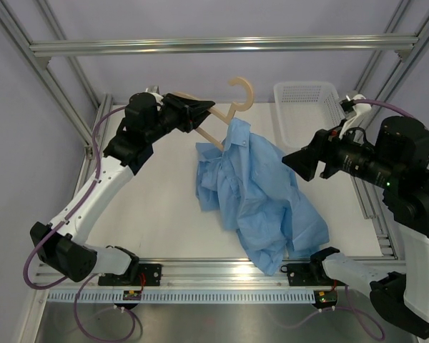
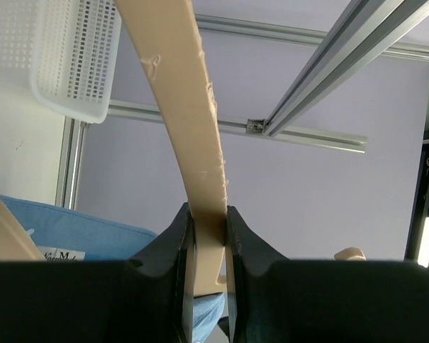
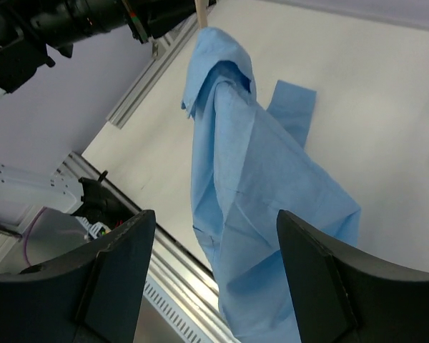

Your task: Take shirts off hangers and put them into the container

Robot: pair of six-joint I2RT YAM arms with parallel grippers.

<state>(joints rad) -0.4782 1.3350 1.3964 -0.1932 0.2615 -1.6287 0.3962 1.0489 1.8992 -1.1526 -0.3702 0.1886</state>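
Nearest, the shirt (image 1: pixel 261 193) trails onto the surface (image 1: pixel 164 214) beside the right tool (image 1: pixel 294 161), wide open and empty, its collar not yet off the hanger (image 1: pixel 239 93) pinched in the left tool (image 1: pixel 200 114), the far basket (image 1: pixel 304 84) unfilled.

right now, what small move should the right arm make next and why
Probably ease the open right jaws in onto the shirt just below its collar and close. The left jaws clamp the hanger aloft, and the shirt hangs from one end, nothing gripping it.
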